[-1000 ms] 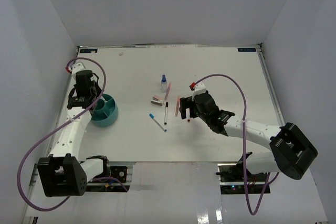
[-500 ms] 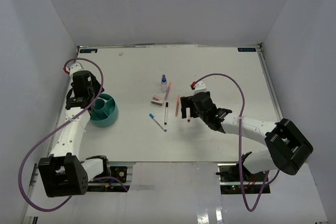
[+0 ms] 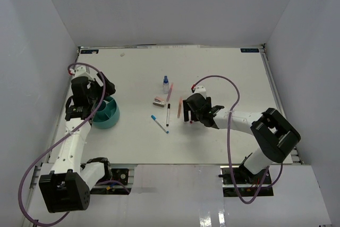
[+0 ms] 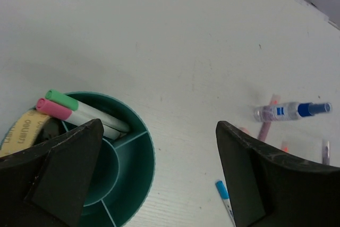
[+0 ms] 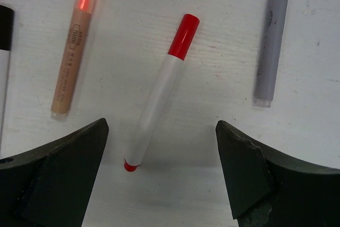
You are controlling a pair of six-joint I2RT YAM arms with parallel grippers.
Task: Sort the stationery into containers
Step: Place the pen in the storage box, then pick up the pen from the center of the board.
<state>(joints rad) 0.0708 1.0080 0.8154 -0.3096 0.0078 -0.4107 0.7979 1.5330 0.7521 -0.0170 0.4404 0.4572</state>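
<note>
Two arms of mine spread over the white table (image 3: 133, 67), one at its left side, one near the middle. Next in size is the teal cup (image 4: 139, 147), round and split by thin walls into compartments, standing on the left part of the table. My left gripper (image 4: 159, 126) hangs right above it, jaws spread wide with nothing between them. In one compartment lie a green marker (image 4: 61, 98) and a pink marker (image 4: 53, 108) side by side. A tan band (image 4: 24, 131) shows at the cup's left rim, partly hidden by that gripper, so I cannot tell whether it is inside. My right gripper (image 5: 162, 126) is released too, its jaws straddling a red pen (image 5: 159, 99) that lies flat on the table and touches neither jaw. An orange pen (image 5: 71, 51) lies to one side of it and a grey pen (image 5: 272, 41) to the other, both apart from it. Nearby lie a black pen (image 3: 168, 115), a blue pen (image 3: 159, 123), the bottle (image 3: 166, 84) and the small block (image 3: 158, 100).
</note>
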